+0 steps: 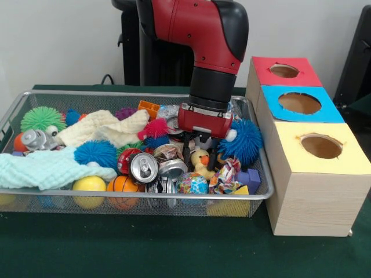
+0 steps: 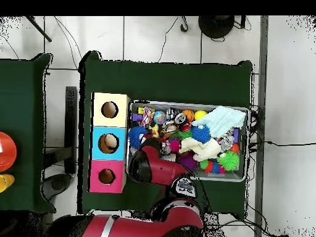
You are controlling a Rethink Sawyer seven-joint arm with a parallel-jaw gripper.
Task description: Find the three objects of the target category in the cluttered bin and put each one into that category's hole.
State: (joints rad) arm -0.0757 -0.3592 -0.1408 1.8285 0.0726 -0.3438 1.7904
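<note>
The bin [image 1: 116, 197] of silver wire mesh sits on the green table, full of mixed toys, cans and cloths; it also shows in the overhead view [image 2: 249, 142]. The red-topped hole [image 1: 284, 70] is the farthest of three on the wooden box to the bin's right, and shows in the overhead view [image 2: 106, 176]. My gripper [image 1: 201, 152] is down inside the bin's right part, open. Its black fingers [image 1: 189, 149] stand either side of a small yellow rubber duck [image 1: 202, 164]. In the overhead view the arm [image 2: 151, 166] hides the gripper.
The blue-topped hole [image 1: 299, 103] lies between the yellow-topped hole [image 1: 322, 146] and the red one. Around the gripper lie a blue spiky ball [image 1: 243, 141], crushed cans [image 1: 144, 167], a pink spiky ball [image 1: 155, 127] and a purple block [image 1: 250, 178]. Cloths [image 1: 46, 168] cover the bin's left.
</note>
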